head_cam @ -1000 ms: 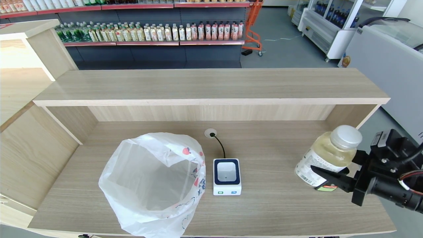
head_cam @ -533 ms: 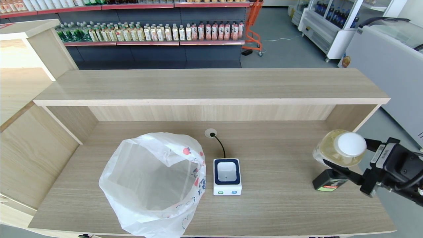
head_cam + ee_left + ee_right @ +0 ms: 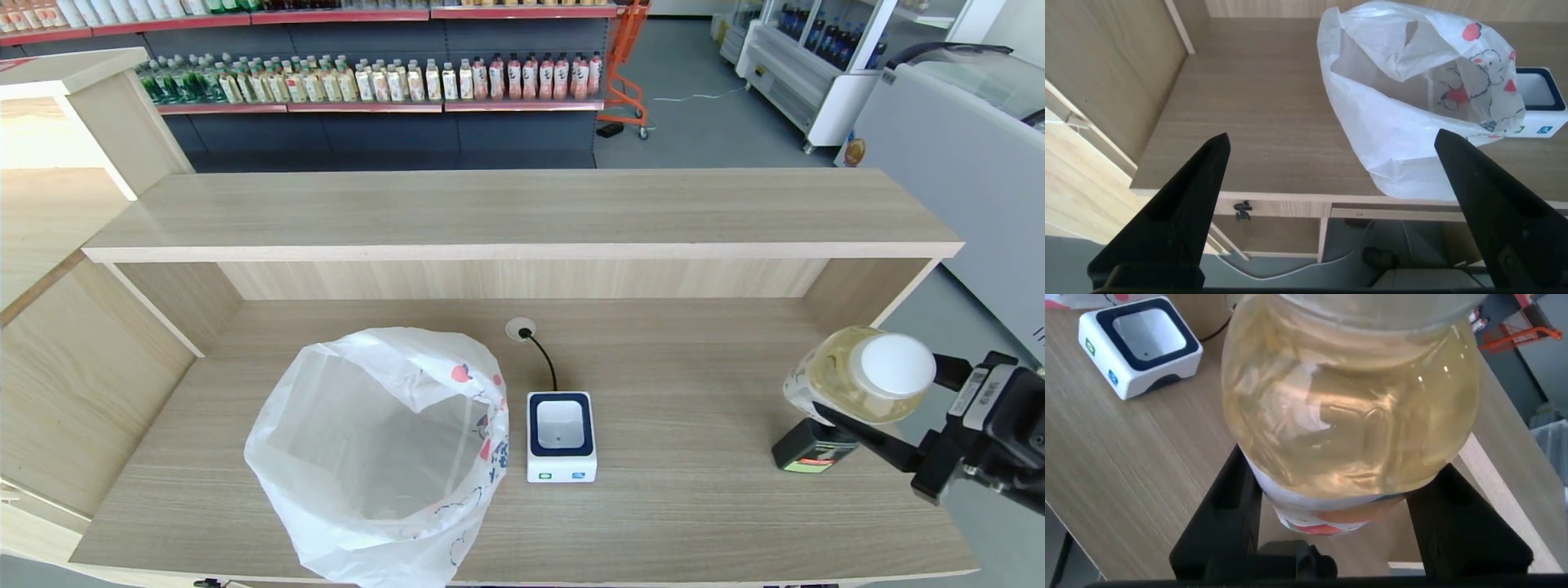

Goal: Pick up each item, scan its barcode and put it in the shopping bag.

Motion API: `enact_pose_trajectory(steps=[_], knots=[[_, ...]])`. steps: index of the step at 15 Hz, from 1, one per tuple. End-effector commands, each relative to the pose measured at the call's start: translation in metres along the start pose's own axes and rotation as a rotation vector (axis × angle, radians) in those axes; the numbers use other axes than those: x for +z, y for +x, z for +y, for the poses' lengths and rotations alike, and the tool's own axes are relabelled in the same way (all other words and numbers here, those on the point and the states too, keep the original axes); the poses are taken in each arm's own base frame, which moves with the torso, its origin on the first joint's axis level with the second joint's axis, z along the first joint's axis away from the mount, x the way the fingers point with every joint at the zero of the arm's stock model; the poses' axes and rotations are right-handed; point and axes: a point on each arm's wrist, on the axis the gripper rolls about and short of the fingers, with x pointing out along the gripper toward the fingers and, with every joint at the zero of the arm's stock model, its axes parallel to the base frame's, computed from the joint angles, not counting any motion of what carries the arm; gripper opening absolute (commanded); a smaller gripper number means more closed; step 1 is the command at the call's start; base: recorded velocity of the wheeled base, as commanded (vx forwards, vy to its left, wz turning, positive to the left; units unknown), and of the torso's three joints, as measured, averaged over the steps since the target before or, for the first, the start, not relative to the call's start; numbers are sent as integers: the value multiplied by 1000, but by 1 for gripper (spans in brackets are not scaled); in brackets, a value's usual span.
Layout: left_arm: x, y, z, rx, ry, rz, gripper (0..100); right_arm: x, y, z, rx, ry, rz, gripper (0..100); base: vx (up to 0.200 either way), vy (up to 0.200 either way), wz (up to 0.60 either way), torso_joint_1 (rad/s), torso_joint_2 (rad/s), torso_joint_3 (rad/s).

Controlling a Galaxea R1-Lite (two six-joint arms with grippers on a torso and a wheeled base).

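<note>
The bottle [image 3: 841, 377] is up in the air over the right end of the counter [image 3: 694, 506], close to its right edge, tipped so its flat white cap [image 3: 891, 365] faces up and toward the robot. It's a squat, round, clear bottle, full of pale yellow liquid that catches the light, with a strip of white label low on its body. The right gripper [image 3: 853, 390] has it clamped, one black finger [image 3: 1221, 510] on each side of the belly. From the head view the near finger shows, and part of the other beside the cap. No barcode can be made out, and most of the label is tucked under the curve of the bottle. Right below it a small dark box [image 3: 812, 447] lies on the counter, its far end covered by the bottle. The scanner [image 3: 560, 435] sits mid-counter, well apart from the bottle, window facing up, its black cable [image 3: 543, 359] running back to a hole in the top. Just beside the scanner, on its left, the shopping bag [image 3: 384, 449] stands with its mouth open, its lower part hanging past the front edge and cut off. The left gripper [image 3: 1331, 140] hangs off the counter's front left corner, fingers spread wide and holding nothing.
</note>
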Motion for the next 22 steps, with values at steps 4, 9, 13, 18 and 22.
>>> enact_pose_trajectory(steps=[4,9,13,18,22], knots=[[0,0,0,1,-4,0,100,-2,-5,8,19,51,5,0,0,200,0,2,6,1],[0,0,0,1,-2,0,100,-8,5,10,93,99,-16,0,0,200,0,1,-1,3],[0,0,0,1,-4,0,100,-23,35,8,145,126,10,0,0,100,0,4,0,2],[0,0,0,1,-4,0,100,-45,70,8,199,136,-37,0,0,0,0,0,0,0],[0,0,0,1,-4,0,100,-68,83,20,268,114,-64,0,0,0,0,0,0,0]])
